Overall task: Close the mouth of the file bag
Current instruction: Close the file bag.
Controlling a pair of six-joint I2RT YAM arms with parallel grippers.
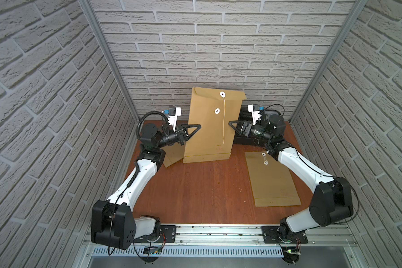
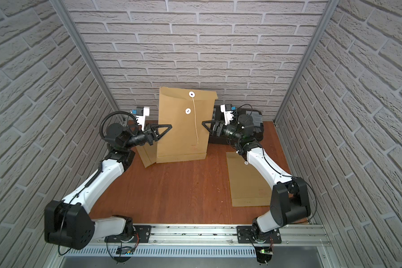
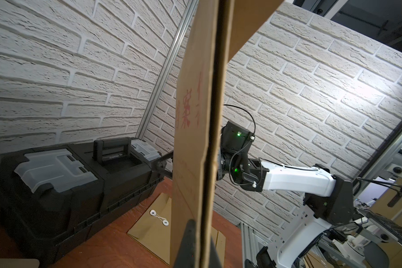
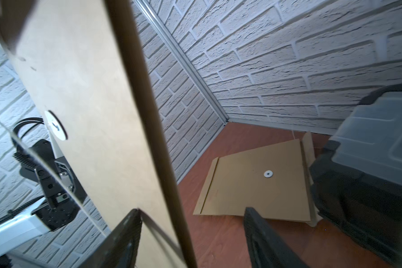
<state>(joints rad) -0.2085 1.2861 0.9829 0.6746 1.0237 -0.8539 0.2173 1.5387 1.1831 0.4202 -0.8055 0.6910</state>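
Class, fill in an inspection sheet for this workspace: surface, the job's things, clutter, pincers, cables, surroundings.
Surface: red-brown wooden table, planked grain.
Job's things: file bag upright, flap folded down; string hanging loose, not wound on the lower button.
Clutter: second bag lying flat, its string wound; third bag behind the left arm; black toolbox at the back.
Pincers: left pincer shut on the file bag's edge; right pincer open, astride the opposite edge.
Cables: corrugated black loop at the left wrist; thin black cable by the right wrist.
Surroundings: brick-pattern walls; aluminium rail in front.
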